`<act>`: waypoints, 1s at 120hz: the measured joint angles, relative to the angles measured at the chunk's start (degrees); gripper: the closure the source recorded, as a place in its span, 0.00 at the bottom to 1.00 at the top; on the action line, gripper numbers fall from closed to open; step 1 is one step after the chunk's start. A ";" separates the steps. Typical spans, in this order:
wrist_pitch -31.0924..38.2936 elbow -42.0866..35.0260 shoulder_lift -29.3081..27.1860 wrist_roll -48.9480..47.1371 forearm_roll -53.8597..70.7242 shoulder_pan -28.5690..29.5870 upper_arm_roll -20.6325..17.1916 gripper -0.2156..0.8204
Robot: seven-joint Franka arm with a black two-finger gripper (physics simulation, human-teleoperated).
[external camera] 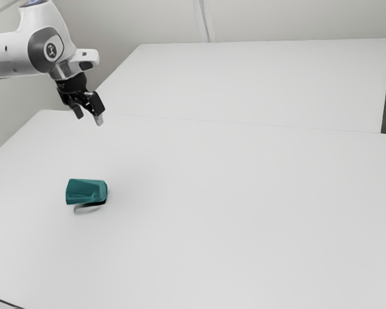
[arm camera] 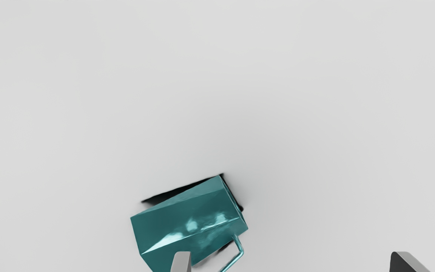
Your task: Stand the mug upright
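We found the mug (external camera: 85, 191) nearest, in the lower left of the exterior view's frame, lying on its side on the white table (external camera: 244, 212). Its handle (arm camera: 242, 249) stuck out sideways. Farther back, in the upper left, the gripper (external camera: 89, 118) hung at the end of the arm (external camera: 44, 48), well apart from the mug. Its fingers stood wide open, with nothing held between them. On progress, we judged the upright pose unmet. Outstanding, in our assessment, were a secure grip, a turn to bring the base underneath, a level set-down and a clean release.
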 joint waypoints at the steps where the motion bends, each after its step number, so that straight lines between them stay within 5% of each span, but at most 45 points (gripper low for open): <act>1: 0.17 -0.08 0.00 -0.05 -0.10 -0.01 0.02 0.24; 23: 2.06 -3.08 -2.20 -0.07 -7.85 1.73 2.98 0.22; 40: 2.40 -11.38 -5.91 0.47 -16.40 13.66 3.23 0.22; 63: 1.45 -17.62 -2.35 2.09 -27.53 29.60 3.13 0.21; 83: -0.17 -19.83 1.14 3.35 -32.52 23.33 2.76 0.21; 120: -2.27 -22.24 1.93 4.96 -35.67 25.17 1.57 0.21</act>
